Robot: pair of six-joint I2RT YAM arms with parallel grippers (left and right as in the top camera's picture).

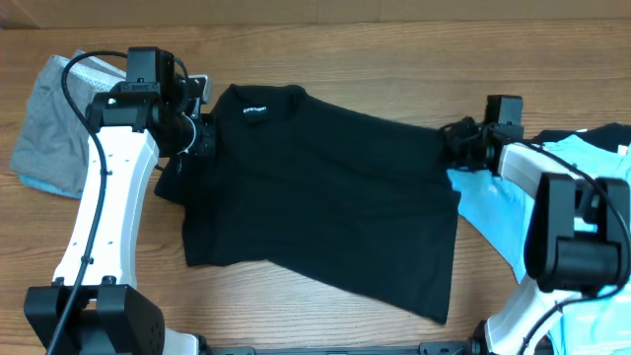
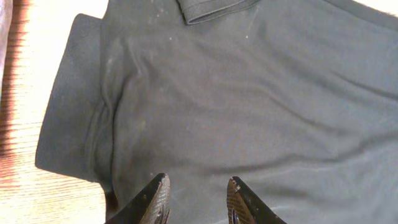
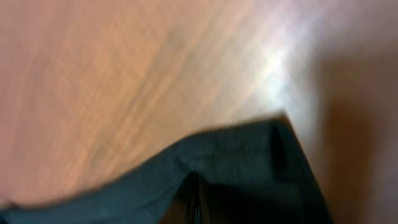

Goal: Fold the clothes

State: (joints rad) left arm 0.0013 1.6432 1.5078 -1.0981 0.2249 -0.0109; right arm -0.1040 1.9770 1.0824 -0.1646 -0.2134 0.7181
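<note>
the black shirt (image 1: 325,207) lies spread on the table (image 1: 394,59). left gripper (image 2: 197,180) hangs partly open and empty by one sleeve; right gripper (image 1: 458,138) at the other, grip too blurred to tell. best pinch both sleeves evenly.

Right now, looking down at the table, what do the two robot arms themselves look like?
Both the left arm and right arm have smooth white links joined by boxy black motor housings, on black bases. A thin black cable loops along the left one. The left jaws are dark, curved, tapering blades.
</note>
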